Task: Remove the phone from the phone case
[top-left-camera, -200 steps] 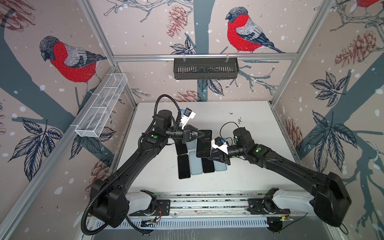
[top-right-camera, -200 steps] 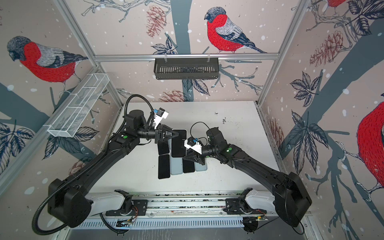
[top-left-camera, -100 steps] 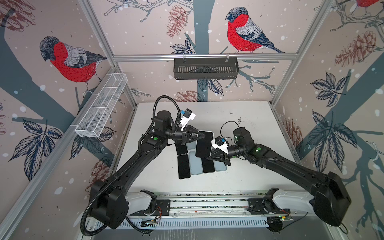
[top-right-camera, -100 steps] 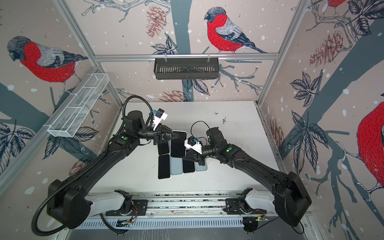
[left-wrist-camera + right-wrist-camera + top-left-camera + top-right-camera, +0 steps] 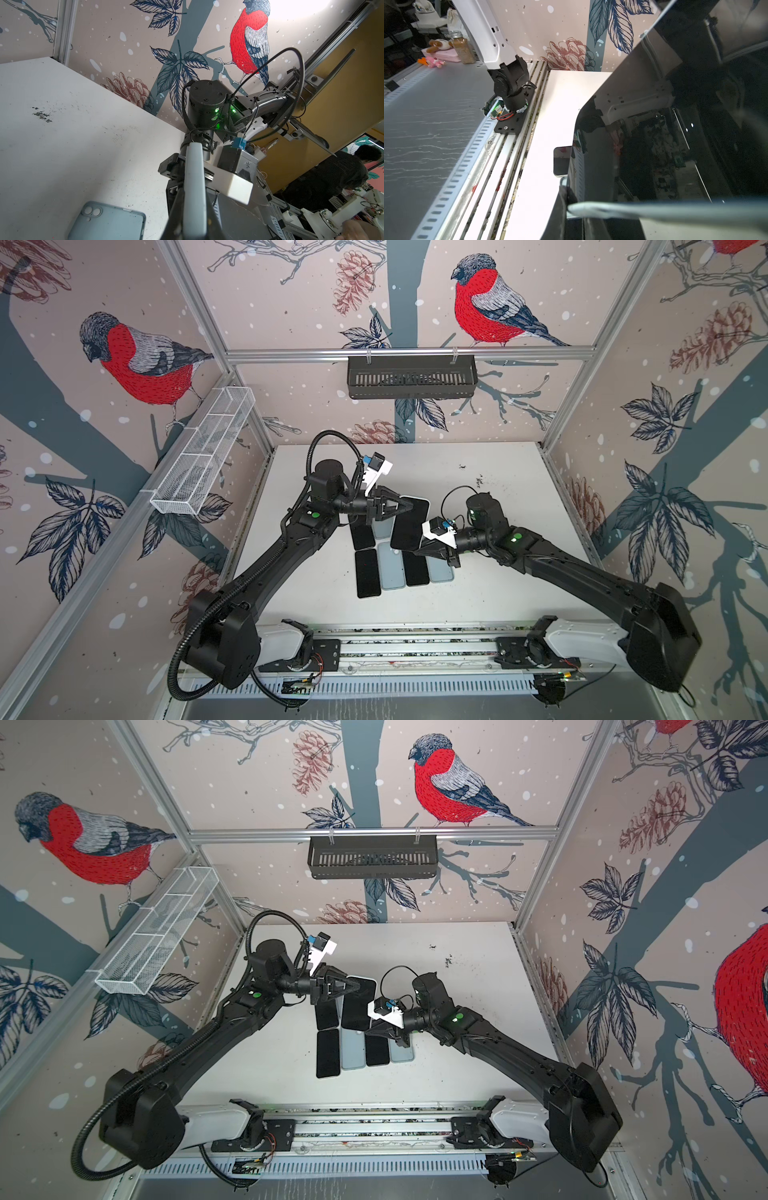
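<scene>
A phone (image 5: pixel 410 524) with a black screen, inside a pale blue-grey phone case, hangs tilted above the middle of the table in both top views (image 5: pixel 359 1004). My left gripper (image 5: pixel 405 506) (image 5: pixel 355 986) is shut on its far end. In the left wrist view the pale phone case edge (image 5: pixel 194 176) runs between the jaws of the left gripper (image 5: pixel 194 218). My right gripper (image 5: pixel 420 549) (image 5: pixel 370 1029) is shut on the near end. The right wrist view shows the glossy screen (image 5: pixel 675 145), and the right gripper (image 5: pixel 575 207) pinches the case rim (image 5: pixel 633 209).
Several loose black phones (image 5: pixel 368 572) and pale blue cases (image 5: pixel 391 570) lie side by side under the held one. Another case (image 5: pixel 108 222) lies flat with its camera holes showing. A black basket (image 5: pixel 411 377) hangs on the back wall, a wire basket (image 5: pixel 203 456) on the left wall.
The right gripper's jaws have shut on the near end of the cased phone. The left gripper kept its grip and shifted slightly right.
</scene>
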Action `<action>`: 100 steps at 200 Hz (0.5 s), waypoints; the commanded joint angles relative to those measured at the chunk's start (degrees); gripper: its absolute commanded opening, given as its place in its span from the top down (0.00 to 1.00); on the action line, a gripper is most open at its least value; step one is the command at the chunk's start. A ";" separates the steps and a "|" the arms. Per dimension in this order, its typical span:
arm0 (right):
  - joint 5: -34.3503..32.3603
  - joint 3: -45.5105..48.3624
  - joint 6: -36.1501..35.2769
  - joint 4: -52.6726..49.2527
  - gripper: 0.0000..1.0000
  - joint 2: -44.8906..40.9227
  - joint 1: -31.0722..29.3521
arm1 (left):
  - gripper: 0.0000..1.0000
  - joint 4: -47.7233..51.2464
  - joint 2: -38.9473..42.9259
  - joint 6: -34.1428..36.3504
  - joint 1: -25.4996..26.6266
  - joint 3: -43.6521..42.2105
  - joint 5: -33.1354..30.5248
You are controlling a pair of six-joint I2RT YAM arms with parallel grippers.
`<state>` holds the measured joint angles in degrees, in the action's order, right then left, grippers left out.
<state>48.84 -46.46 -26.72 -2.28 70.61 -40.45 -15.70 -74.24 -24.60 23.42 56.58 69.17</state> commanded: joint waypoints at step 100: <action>-28.03 14.25 1.66 34.40 0.75 -9.08 -1.56 | 1.00 -5.33 -2.73 -11.11 0.18 0.04 -13.28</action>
<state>25.85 -33.45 -29.69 20.56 63.57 -41.78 -17.43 -77.38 -32.29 23.53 56.62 58.02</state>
